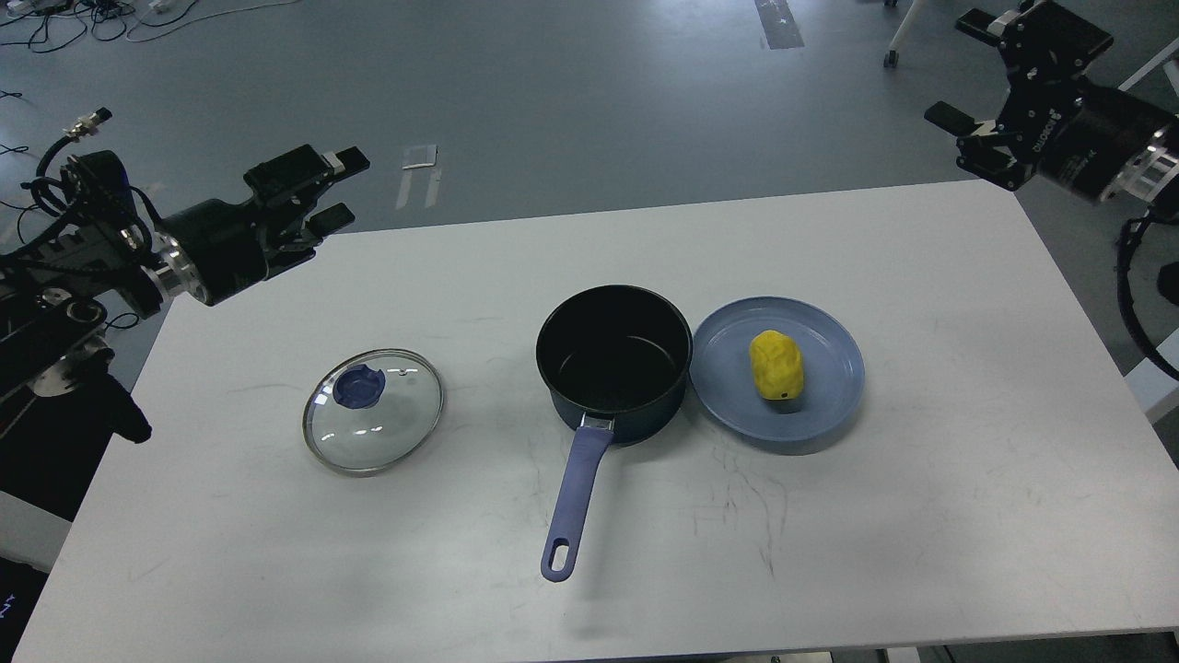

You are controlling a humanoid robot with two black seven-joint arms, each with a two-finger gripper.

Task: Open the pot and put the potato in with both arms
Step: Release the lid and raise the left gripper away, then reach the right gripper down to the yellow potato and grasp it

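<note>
A: Where does the small dark navy saucepan (614,364) sit?

B: Mid-frame on the scuffed white table (967,387), uncovered, black inside empty. The round glass lid (374,411) with its blue knob lies flat, lower left, clear of the pan.

A: And the lumpy yellow toy potato (776,366)?

B: On the shallow blue plate (834,405) touching the pan's right side, likely for a short lift.

A: Grippers?

B: Left gripper (335,188), upper left, fingers spread, empty. Right gripper (958,83), upper right, likewise parted, empty.
</note>
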